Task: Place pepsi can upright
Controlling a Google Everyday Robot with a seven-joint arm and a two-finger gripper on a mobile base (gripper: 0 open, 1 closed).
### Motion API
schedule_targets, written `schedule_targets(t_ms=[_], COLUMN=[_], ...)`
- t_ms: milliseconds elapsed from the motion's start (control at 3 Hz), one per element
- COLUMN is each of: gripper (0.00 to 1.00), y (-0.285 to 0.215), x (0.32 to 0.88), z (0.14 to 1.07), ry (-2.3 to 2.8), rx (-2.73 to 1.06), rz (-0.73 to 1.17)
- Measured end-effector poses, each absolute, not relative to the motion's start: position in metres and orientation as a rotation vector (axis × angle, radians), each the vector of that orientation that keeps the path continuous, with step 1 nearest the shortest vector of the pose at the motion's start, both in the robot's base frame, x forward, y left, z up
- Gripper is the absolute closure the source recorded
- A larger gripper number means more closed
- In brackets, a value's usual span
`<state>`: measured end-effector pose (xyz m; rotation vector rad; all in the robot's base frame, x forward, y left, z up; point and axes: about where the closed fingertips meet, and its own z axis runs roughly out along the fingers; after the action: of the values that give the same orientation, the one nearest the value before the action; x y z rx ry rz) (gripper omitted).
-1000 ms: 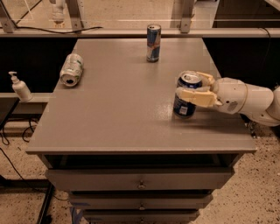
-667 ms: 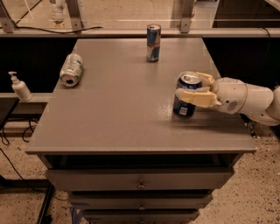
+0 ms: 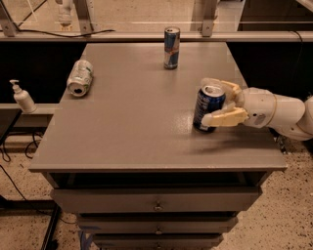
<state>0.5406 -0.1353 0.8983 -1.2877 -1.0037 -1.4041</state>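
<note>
One claw is open around the standing pepsi can near the table's right edge.

**What the view keeps back**

The end effector, at the tabletop's right side, is open around the upright pepsi can. Its far finger passes partly behind the can's top, and the near one covers the can's lower right side. The can's lettering is too blurred to read. The arm is cut off at the right edge. The tipped silver-and-green can's label is unreadable. The lowest drawer is cropped at the bottom, a white bottle at the top.
</note>
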Motion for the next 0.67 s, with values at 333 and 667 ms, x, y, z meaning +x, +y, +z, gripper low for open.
schedule_targets(t_ms=[333, 667], gripper=[0.00, 0.00], y=[-0.146, -0.181], x=[0.536, 0.527], z=[0.907, 0.928], ry=[-1.021, -1.053], rx=[-1.274, -1.306], rz=[-1.416, -1.452])
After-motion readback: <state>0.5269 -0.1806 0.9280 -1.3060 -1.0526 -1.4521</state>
